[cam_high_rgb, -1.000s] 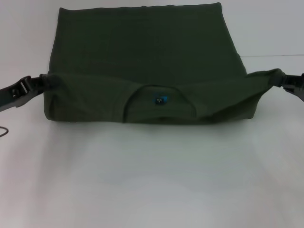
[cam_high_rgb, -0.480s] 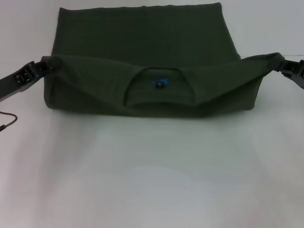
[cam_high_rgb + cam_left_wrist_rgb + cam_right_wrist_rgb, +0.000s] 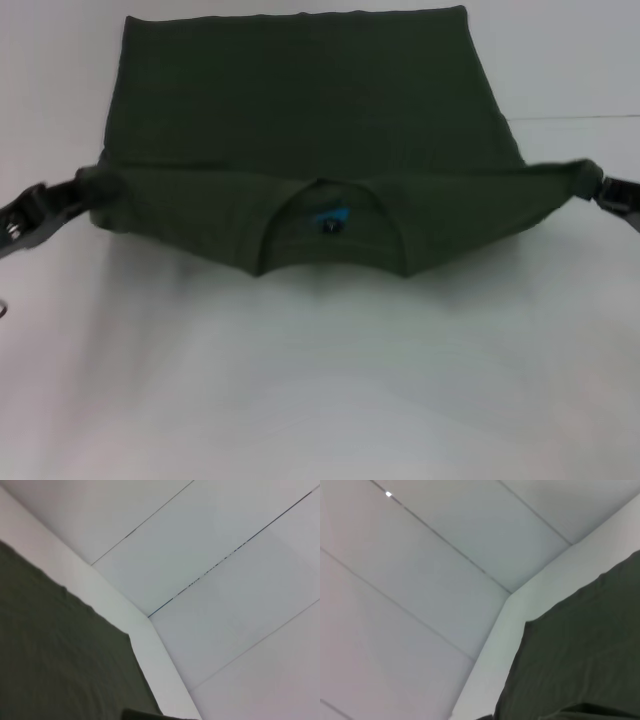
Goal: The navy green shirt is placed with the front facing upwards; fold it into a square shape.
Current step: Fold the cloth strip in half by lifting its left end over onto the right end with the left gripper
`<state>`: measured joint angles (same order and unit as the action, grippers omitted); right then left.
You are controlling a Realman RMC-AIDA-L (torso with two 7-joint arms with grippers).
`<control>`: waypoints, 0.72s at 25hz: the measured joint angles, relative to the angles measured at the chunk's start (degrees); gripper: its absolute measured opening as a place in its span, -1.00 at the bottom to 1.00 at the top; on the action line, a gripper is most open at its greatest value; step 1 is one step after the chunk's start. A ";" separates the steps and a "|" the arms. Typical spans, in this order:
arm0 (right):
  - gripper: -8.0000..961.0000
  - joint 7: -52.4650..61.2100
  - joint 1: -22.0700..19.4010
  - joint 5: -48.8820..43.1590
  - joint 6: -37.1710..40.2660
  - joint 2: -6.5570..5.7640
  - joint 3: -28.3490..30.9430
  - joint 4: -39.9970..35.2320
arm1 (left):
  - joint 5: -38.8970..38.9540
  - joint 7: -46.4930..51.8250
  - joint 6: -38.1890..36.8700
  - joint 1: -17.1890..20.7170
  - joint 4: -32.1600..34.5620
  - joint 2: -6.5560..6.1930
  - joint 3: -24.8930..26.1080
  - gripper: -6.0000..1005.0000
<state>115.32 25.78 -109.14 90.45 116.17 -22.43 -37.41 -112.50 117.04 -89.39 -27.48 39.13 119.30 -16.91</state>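
The navy green shirt (image 3: 300, 110) lies on the white table, dark olive with its plain fabric showing. Its collar end with the blue inner label (image 3: 331, 217) is lifted off the table and stretched taut between both grippers. My left gripper (image 3: 82, 186) is shut on the left corner of that raised edge. My right gripper (image 3: 588, 180) is shut on the right corner. The collar sags in the middle towards me. The wrist views show only flat shirt fabric (image 3: 55, 665) (image 3: 580, 655) below and white wall panels.
The white table (image 3: 320, 380) runs wide in front of the shirt. A thin dark line (image 3: 570, 117) crosses the table surface at the right. White wall panels with seams (image 3: 220, 565) stand behind the table's far edge.
Both grippers have lifted the collar edge higher and pulled it towards me. The front of the fold, which rested on the table, now hangs in the air, and the collar hangs lower.
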 joint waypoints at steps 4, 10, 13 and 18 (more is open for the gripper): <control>-0.91 -0.29 -1.99 -0.02 3.42 -0.34 -0.16 -0.08 | -0.09 1.60 -3.10 2.27 1.41 -0.09 0.07 -0.86; -0.91 -1.54 -3.75 -0.97 8.17 -0.46 -0.74 -0.23 | -0.37 4.11 -9.14 6.43 3.66 -0.30 0.58 -0.86; -0.91 -1.96 -4.14 -2.58 10.18 -0.62 -0.75 -0.26 | -2.04 4.29 -12.50 7.77 3.94 -0.38 2.69 -0.86; -0.91 -4.01 -4.69 -5.57 14.99 -1.09 -0.74 -0.16 | -6.76 4.31 -17.00 8.88 4.16 -0.46 6.96 -0.86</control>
<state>111.31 21.09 -114.71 105.44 115.08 -23.17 -37.57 -119.26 121.35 -106.39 -18.59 43.29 118.84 -9.95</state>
